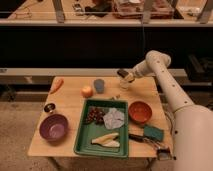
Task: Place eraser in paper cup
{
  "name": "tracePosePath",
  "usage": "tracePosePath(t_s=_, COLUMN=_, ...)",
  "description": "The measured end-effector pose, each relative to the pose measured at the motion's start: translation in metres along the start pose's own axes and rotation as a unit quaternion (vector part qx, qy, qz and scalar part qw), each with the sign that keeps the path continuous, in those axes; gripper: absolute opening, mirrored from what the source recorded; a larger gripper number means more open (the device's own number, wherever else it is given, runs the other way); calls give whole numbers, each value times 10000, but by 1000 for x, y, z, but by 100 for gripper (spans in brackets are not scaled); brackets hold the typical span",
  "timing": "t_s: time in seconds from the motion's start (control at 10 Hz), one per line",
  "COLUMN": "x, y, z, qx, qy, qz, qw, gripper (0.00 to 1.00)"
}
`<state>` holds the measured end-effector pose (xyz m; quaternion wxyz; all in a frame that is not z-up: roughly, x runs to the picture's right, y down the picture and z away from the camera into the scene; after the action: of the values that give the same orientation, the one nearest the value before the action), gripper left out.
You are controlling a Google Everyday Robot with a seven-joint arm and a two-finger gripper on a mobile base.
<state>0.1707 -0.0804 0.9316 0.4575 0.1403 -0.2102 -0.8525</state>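
My gripper is at the back right of the wooden table, at the end of the white arm that reaches in from the right. It hovers directly over a pale cup, which looks like the paper cup, and is close to its rim. I cannot make out the eraser; it may be hidden in the gripper or in the cup. A grey-blue cup stands to the left of the pale cup.
A green tray in the middle holds dark fruit, a grey cloth and a pale peeled item. Also here: a purple bowl, an orange bowl, a carrot, an orange fruit, a green sponge and a small dark tin.
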Motion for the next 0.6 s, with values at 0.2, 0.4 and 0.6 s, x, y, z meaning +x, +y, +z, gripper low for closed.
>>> tracePosePath(t_s=0.2, x=0, y=1, z=1, qx=-27, qy=-44, qz=-2, qw=10000, gripper=80)
tracePosePath(t_s=0.4, x=-2, y=2, z=0, qx=-53, qy=-69, qz=18, qw=10000, gripper=80)
tracePosePath(t_s=0.6, x=-3, y=5, z=-3, qx=-87, qy=-37, qz=110, qw=9999, gripper=80)
